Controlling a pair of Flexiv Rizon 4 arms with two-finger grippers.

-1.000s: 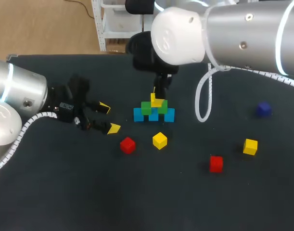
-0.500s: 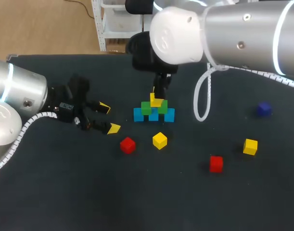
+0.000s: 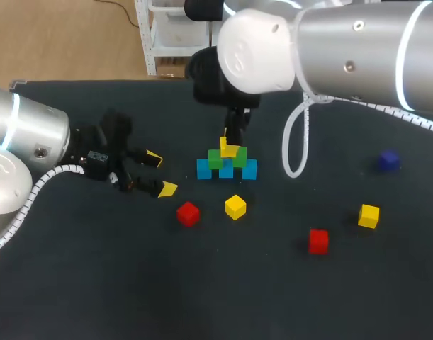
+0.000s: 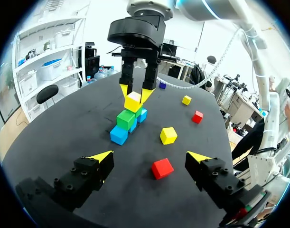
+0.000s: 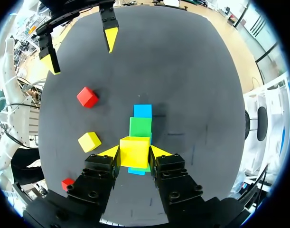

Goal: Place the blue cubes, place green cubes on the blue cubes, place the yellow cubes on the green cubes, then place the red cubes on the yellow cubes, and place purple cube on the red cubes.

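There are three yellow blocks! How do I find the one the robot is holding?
Find the pile of cubes in the middle of the dark table: blue cubes at the bottom, green cubes on them. The yellow cube is at the very top, over the green ones, pinched between the right gripper's fingers. The other two yellow cubes lie alone, flat on the table.

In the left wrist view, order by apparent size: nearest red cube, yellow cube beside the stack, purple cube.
Largest: red cube.
Then: yellow cube.
Smallest: purple cube.
Nearness to the camera causes this; real sizes may well match.
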